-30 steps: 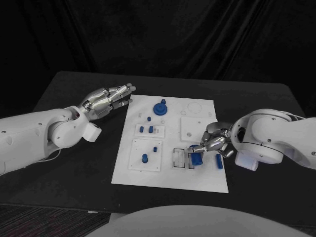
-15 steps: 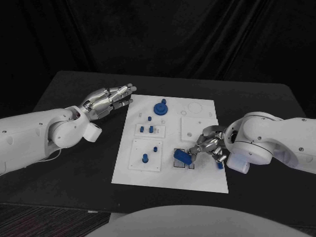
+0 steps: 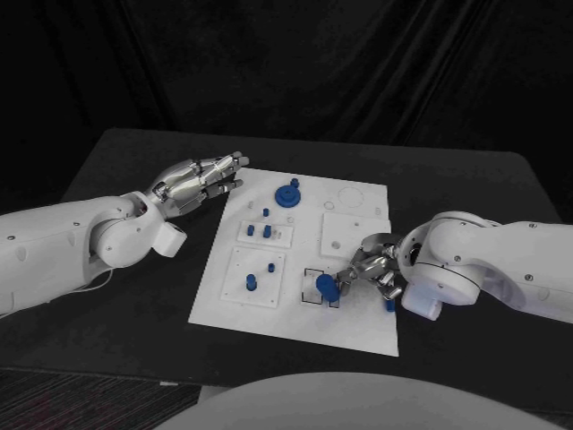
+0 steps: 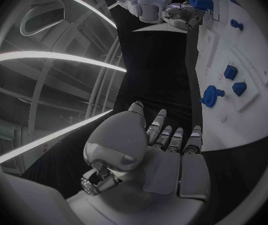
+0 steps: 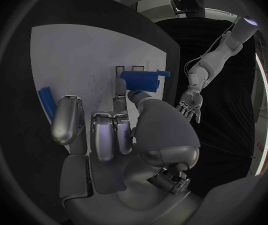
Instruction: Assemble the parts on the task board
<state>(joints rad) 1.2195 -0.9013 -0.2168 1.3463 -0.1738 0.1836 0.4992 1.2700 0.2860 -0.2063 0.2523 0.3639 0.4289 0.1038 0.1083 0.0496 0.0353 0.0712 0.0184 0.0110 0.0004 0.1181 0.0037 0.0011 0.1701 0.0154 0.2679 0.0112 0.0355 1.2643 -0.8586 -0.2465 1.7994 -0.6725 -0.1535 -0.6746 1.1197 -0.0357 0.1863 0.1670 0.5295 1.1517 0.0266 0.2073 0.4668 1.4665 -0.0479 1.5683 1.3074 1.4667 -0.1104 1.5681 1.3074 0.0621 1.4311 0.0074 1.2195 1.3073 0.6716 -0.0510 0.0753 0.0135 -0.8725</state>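
The white task board [image 3: 351,327] lies mid-table. My right hand [image 3: 374,267] pinches a blue block [image 3: 323,287] between thumb and finger, low over two black-outlined slots [image 3: 310,285] at the board's near middle. In the right wrist view the blue block [image 5: 140,79] sits at the fingertips [image 5: 120,87], right by the slots [image 5: 126,71]. My left hand [image 3: 200,184] hovers open, fingers stretched out, off the board's far left corner. A round blue part [image 3: 288,194] and small blue pegs [image 3: 263,232] stand in the board's left half.
A blue bar [image 3: 390,302] lies on the board by my right hand, also seen as the blue bar [image 5: 45,101] in the right wrist view. The left wrist view shows my left hand [image 4: 165,150], the board [image 4: 253,40] and the right hand [image 4: 181,12] far off.
My right hand has carried the blue block left and towards me, over the slots. The board's near end has slid left, turning it a little. The left hand has stayed put.
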